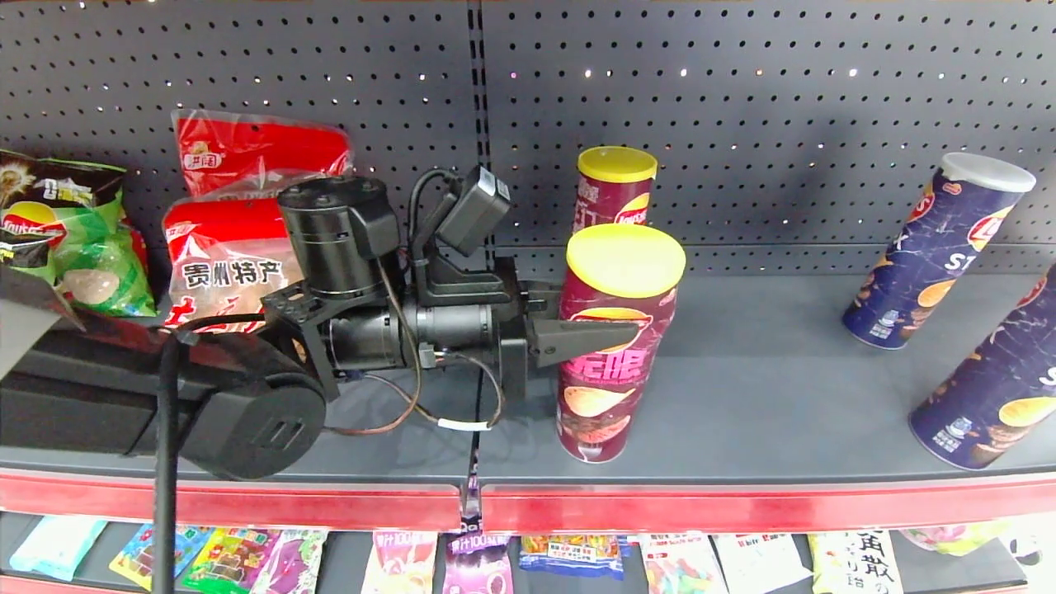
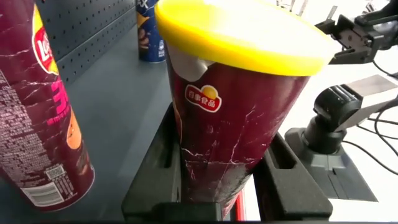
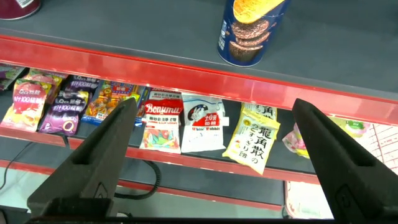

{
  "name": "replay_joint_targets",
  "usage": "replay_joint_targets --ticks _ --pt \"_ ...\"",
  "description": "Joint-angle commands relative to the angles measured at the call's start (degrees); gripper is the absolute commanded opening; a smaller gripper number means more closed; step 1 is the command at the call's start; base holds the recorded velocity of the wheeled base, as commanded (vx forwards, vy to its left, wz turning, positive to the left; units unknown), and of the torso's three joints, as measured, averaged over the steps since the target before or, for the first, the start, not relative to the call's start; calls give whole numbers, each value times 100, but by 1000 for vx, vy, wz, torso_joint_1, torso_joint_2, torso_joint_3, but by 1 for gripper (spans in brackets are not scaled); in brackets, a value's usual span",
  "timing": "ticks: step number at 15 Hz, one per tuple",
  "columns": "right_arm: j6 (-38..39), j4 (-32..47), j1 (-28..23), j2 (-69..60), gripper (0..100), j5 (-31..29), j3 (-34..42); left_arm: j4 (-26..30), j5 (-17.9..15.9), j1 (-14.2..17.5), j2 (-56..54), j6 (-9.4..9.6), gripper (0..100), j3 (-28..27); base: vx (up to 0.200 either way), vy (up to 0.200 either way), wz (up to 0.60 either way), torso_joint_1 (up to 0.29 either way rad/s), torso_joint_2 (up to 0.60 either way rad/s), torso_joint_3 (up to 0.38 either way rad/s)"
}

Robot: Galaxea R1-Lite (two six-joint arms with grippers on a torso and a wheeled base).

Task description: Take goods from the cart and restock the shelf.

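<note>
A maroon chips can point(image 1: 615, 330) with a yellow lid stands upright on the grey shelf point(image 1: 767, 396), near its front edge. My left gripper point(image 1: 590, 318) is shut on the can's middle from the left. In the left wrist view the can point(image 2: 230, 118) sits between the black fingers point(image 2: 158, 168). A second maroon can point(image 1: 615, 194) stands behind it by the pegboard and also appears as the maroon can point(image 2: 37, 112) in the left wrist view. My right gripper point(image 3: 217, 168) hangs open below the shelf's red edge point(image 3: 186, 68), holding nothing.
Two blue chips cans point(image 1: 936, 247) point(image 1: 990, 388) stand at the shelf's right end; one blue can point(image 3: 249, 28) is near the right gripper. Red snack bags point(image 1: 231, 247) and green bags point(image 1: 74, 239) fill the left. Candy packets point(image 3: 161, 118) lie on the lower shelf.
</note>
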Motion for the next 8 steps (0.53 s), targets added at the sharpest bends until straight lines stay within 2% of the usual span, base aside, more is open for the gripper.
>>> replay_joint_targets --ticks 1,2,8 --pt "-1 1 -8 6 100 1 5 -24 11 2 -87 -63 0 8 0 0 0 0 0 0" --pt "-1 1 1 -3 100 1 31 -33 55 2 -149 -204 0 8 0 0 0 0 0 0" --pt "-1 1 1 -12 100 1 31 -243 64 -42 -149 -204 0 333 0 0 0 0 0 0"
